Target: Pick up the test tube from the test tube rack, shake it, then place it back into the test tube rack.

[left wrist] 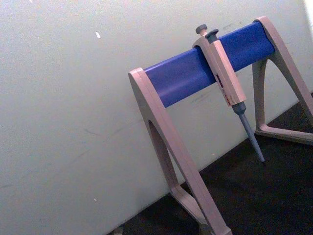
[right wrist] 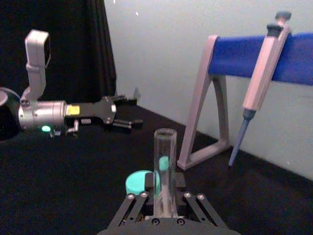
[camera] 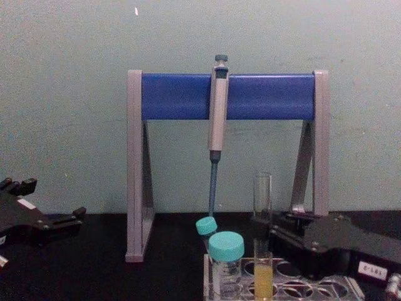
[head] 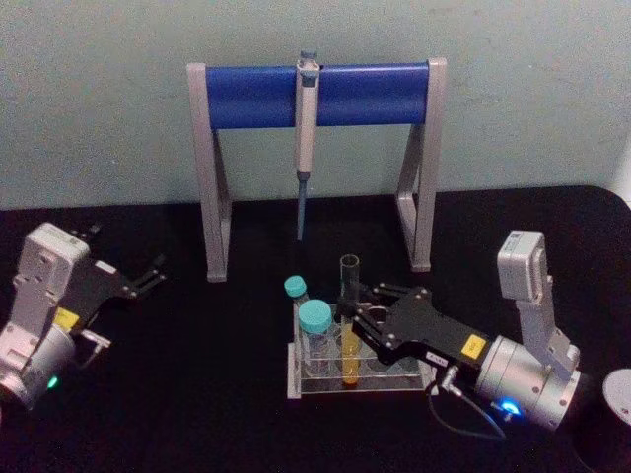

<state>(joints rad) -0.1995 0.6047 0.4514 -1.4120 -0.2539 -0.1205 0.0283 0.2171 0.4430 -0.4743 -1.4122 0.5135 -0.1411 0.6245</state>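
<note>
The test tube (head: 349, 271) stands upright in the clear test tube rack (head: 394, 382), with yellow-orange liquid in its lower part. My right gripper (head: 353, 305) reaches in from the right and is shut on the test tube just above the rack's top plate. In the right wrist view the test tube (right wrist: 165, 147) rises between the dark pads, which press against both of its sides. The chest view shows the test tube (camera: 262, 188) with its bottom in the rack (camera: 313, 290). My left gripper (head: 148, 278) rests open at the far left of the table, away from the rack.
Two teal-capped vials (head: 315, 317) stand in the rack just left of the tube. Behind it, a grey pipette (head: 307, 138) hangs from the grey-and-blue stand (head: 246, 96). A grey round part of my right arm sits at the right edge of the black table.
</note>
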